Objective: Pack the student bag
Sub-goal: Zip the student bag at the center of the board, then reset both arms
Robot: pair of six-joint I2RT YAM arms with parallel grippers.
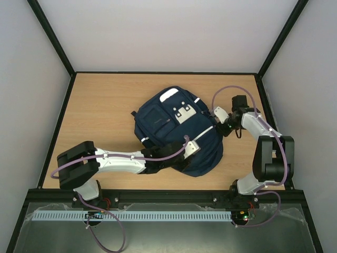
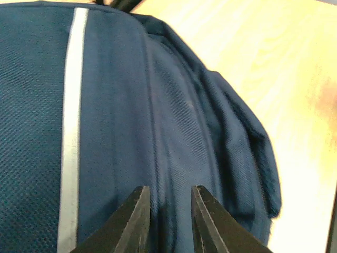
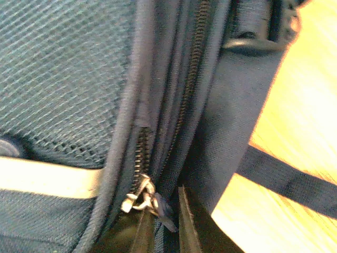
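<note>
Looking down from the top camera, I have the student bag point(image 1: 168, 124) lying front-up on the table point(image 1: 105, 105), right of centre and nearer the right edge. Its long axis runs from the far edge toward the near edge, with the base swung a little right. The right gripper point(image 1: 224, 128) is against the bag's right flank and is the arm that matters here. In its wrist view the jaws sit almost together and appear pinched on the dark tab of the zip pull point(image 3: 138, 202), and the zip track point(image 3: 192, 79) runs straight ahead of them along the bag's side. I judge the next pull must follow that line. The left gripper point(image 1: 194, 147) rests over the bag's near half, jaws slightly apart above bare fabric beside the white stripe point(image 2: 73, 105), gripping nothing I can see.
</note>
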